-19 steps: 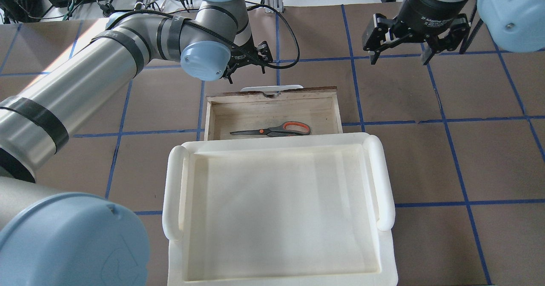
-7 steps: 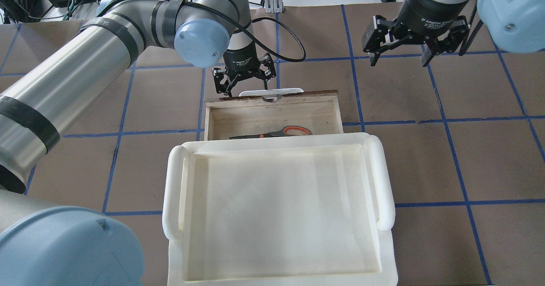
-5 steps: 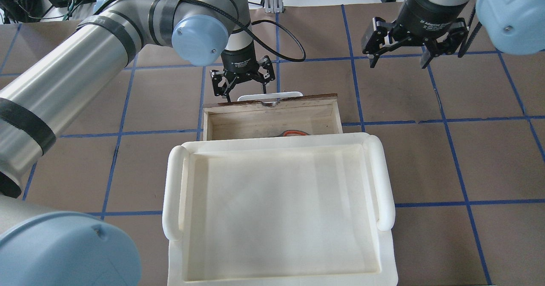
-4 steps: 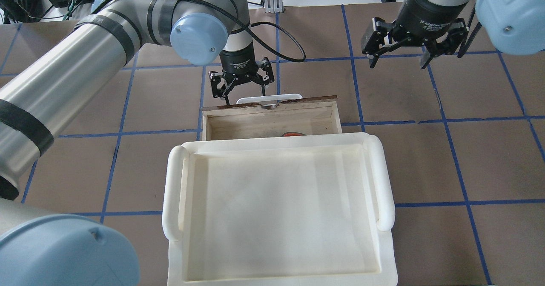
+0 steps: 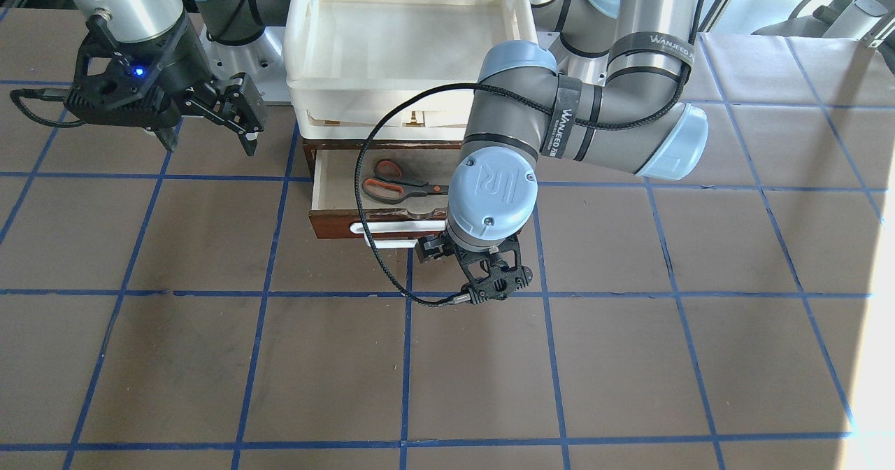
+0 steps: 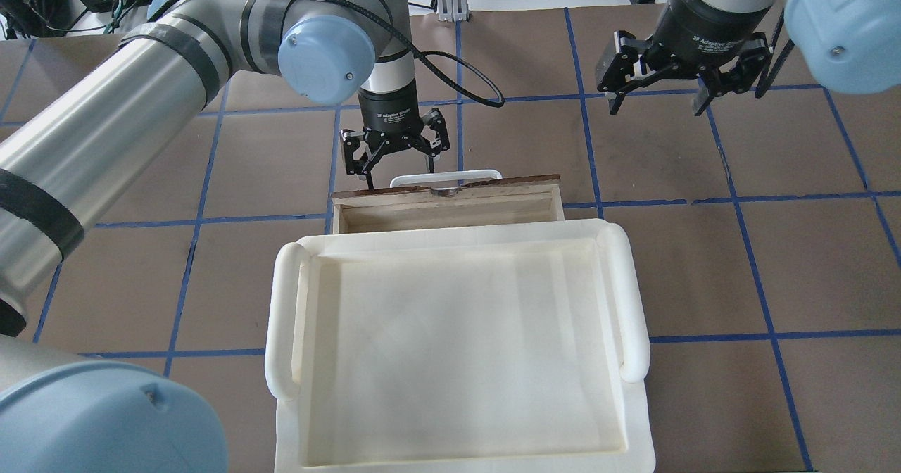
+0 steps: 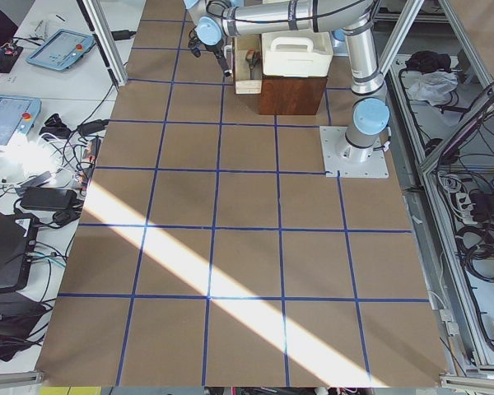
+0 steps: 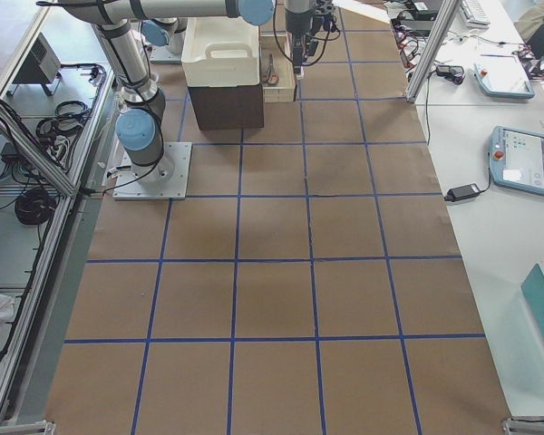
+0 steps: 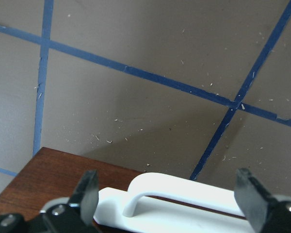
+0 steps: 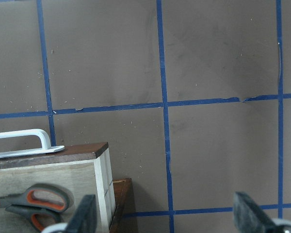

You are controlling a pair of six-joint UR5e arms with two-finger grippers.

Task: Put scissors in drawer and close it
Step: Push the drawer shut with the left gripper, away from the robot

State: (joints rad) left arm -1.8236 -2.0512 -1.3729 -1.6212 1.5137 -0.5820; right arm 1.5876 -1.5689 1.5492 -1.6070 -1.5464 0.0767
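Note:
The scissors [image 5: 391, 182] lie inside the drawer [image 5: 330, 224], which stands partly open under the cream-white tray; they also show in the right wrist view [image 10: 35, 204] but are hidden in the overhead view. The drawer [image 6: 493, 209] shows only a narrow strip there. My left gripper [image 6: 395, 160] is open and points down at the drawer's dark front, its fingers on either side of the white bar handle [image 6: 445, 175]. In the left wrist view the left gripper [image 9: 169, 194] straddles that handle [image 9: 184, 191]. My right gripper [image 6: 656, 101] is open and empty, hovering off to the drawer's side.
The cream-white tray [image 6: 281, 304] sits on a dark brown cabinet [image 8: 227, 107] above the drawer. The brown table has a blue tape grid. My right gripper [image 5: 208, 140] hangs over bare table beside the cabinet. A black cable [image 5: 370, 176] loops from the left wrist over the drawer.
My left gripper has risen slightly and moved toward the tray. The drawer has slid further under the tray, hiding the scissors from overhead. The right arm barely moved.

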